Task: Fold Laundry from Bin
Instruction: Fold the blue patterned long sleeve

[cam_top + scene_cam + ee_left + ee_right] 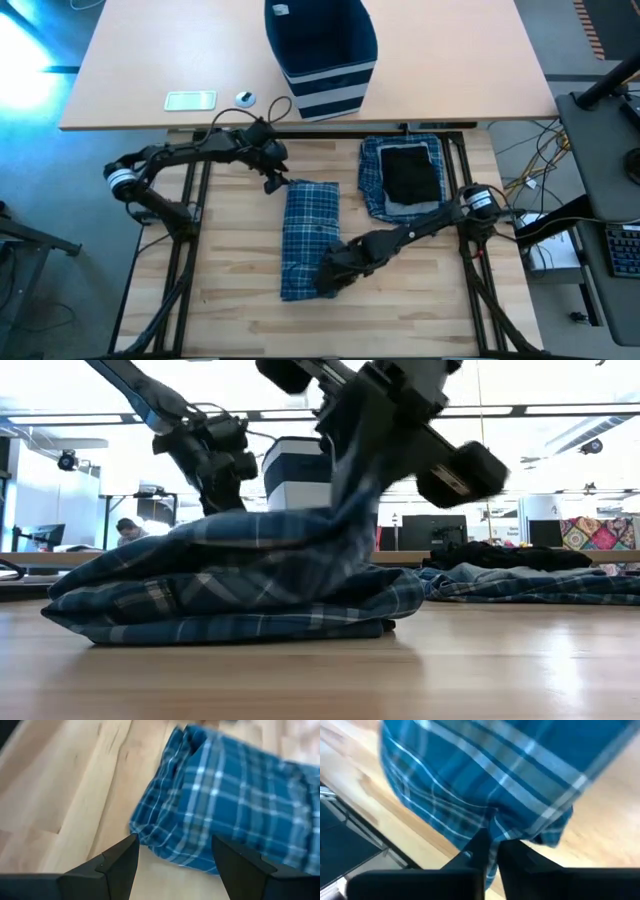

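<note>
1. Right wrist view: right gripper [492,845] pinches the near corner of the folded plaid garment [308,238] mid-table
2. Left gripper [172,852] hovers spread, empty, at its far edge
3. Bin [320,55] stands beyond

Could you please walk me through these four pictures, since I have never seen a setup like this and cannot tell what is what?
This is a two-armed robot folding laundry on a wooden table. One picture looks straight down from above, one looks level across the tabletop, and two come from cameras on the arms' wrists. In the middle lies a blue plaid garment, folded into a long strip. The right claw is shut on the near end of that garment, lifting its edge. The left claw is open at the far end, holding nothing. To the right sits a finished stack of plaid and grey pieces with a small black piece on top. The striped navy bin stands on the desk beyond.
</note>
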Controlling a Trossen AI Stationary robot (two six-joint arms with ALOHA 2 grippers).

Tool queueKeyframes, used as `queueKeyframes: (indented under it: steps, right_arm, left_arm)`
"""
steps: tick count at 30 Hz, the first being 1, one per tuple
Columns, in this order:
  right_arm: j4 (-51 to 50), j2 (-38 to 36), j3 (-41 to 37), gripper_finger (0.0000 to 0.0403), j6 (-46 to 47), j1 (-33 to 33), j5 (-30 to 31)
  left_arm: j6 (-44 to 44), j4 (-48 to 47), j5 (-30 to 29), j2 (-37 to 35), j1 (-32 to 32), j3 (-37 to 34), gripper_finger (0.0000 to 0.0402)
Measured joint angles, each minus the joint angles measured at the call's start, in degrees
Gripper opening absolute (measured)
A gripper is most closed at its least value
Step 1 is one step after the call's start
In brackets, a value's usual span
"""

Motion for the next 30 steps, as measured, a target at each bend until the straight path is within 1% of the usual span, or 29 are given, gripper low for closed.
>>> queueKeyframes:
  steps: [3,5,9,11,13,15,17,19,22,24,27,30]
  right_arm:
    - [-3.74,-0.34,3.68,0.0013,-2.02,-1.65,-0.22]
    - [-9.03,-0.42,8.50,0.0011,-4.23,-2.58,-0.22]
    - [-25.23,-0.42,18.82,0.0010,-9.42,-3.80,-1.99]
    - [-34.10,-0.41,22.00,0.0010,-10.92,-3.88,-2.93]
    - [-40.34,-0.37,23.24,0.0010,-12.32,-3.88,-4.43]
    - [-43.49,-0.35,21.96,0.0009,-14.23,-3.80,-5.18]
    - [-43.33,-0.35,17.83,0.0009,-16.88,-3.87,-5.46]
    - [-42.77,-0.13,12.49,0.0009,-20.28,-4.56,-3.80]
    - [-42.92,-0.07,5.38,0.0009,-23.82,-6.51,0.93]
    - [-43.40,-0.33,3.04,0.0009,-26.51,-7.62,2.12]
    - [-43.06,-1.00,3.29,0.0009,-30.65,-8.21,1.83]
    - [-43.23,-1.76,5.77,0.0009,-34.52,-8.58,1.53]
  left_arm:
    - [-0.84,-1.19,0.02,-3.42,-0.47,0.00,0.0233]
    - [-1.25,-2.06,0.04,-5.46,-0.53,0.00,0.0233]
    - [-1.85,-3.29,-0.43,-8.33,-0.54,-0.02,0.0233]
    - [-2.44,-3.55,-0.48,-9.07,-0.54,-0.02,0.0233]
    - [-2.63,-3.68,-0.46,-9.48,-0.73,-0.02,0.0233]
    - [-2.79,-3.65,-0.46,-9.61,-1.30,-0.02,0.0233]
    - [-2.74,-3.51,-0.36,-9.62,-2.72,-0.02,0.0233]
    - [-2.12,-3.44,0.89,-9.62,-5.23,-0.02,0.0233]
    - [-1.61,-3.17,1.43,-9.64,-11.39,-0.22,0.0233]
    - [-2.10,-2.12,1.22,-9.36,-16.54,-0.84,0.0233]
    - [-6.33,4.76,-2.55,-8.49,-24.43,-3.54,0.0233]
    - [-12.26,17.23,-10.27,-7.47,-30.55,-7.58,0.0233]
